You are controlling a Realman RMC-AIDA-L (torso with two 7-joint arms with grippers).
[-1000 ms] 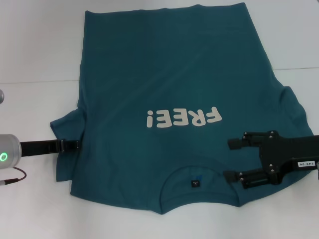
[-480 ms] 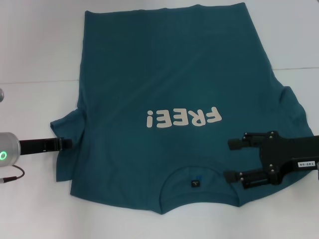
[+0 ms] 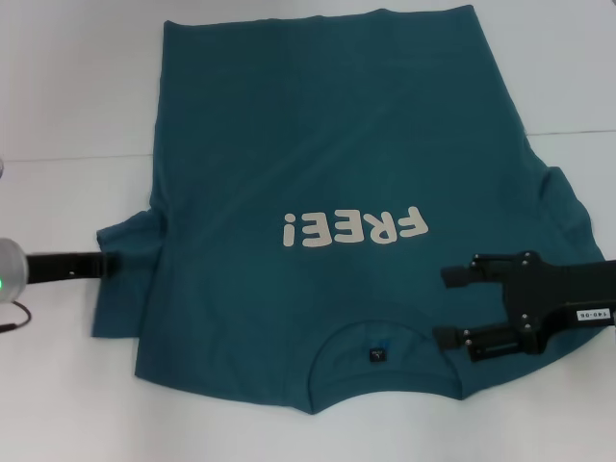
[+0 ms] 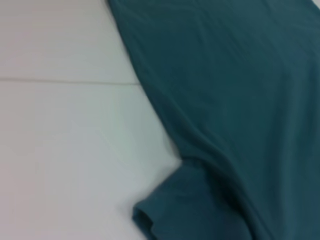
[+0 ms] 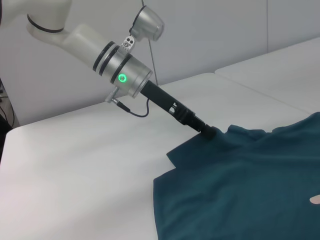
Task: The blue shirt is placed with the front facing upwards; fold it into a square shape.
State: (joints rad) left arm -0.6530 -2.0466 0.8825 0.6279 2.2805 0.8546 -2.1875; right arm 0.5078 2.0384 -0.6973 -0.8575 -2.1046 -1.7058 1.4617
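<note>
White tabletop (image 3: pixel 58 96), matte and smooth with a thin seam running across it, fills the scene and carries the blue shirt (image 3: pixel 337 164). That shirt lies flat and front up, its long axis running away from the robot: neck opening (image 3: pixel 380 361) at the near edge, hem at the far edge, and the cream "FREE!" print (image 3: pixel 354 229) just beyond the collar. The fabric is soft, dark teal cotton with faint creases.

Well away from the collar, on the shirt's left sleeve (image 3: pixel 125 279), sits the left gripper (image 3: pixel 108 260); its tip touches or pinches the sleeve cloth near its outer edge, but whether its fingers are closed cannot be told. On the other side of the collar, the right gripper (image 3: pixel 458 306) hovers over the near right shoulder area with its black fingers spread apart, holding nothing.

Each arm is nearest its own sleeve, and the fold will likely turn on drawing those sides inward toward the print, across the shirt's long axis.
</note>
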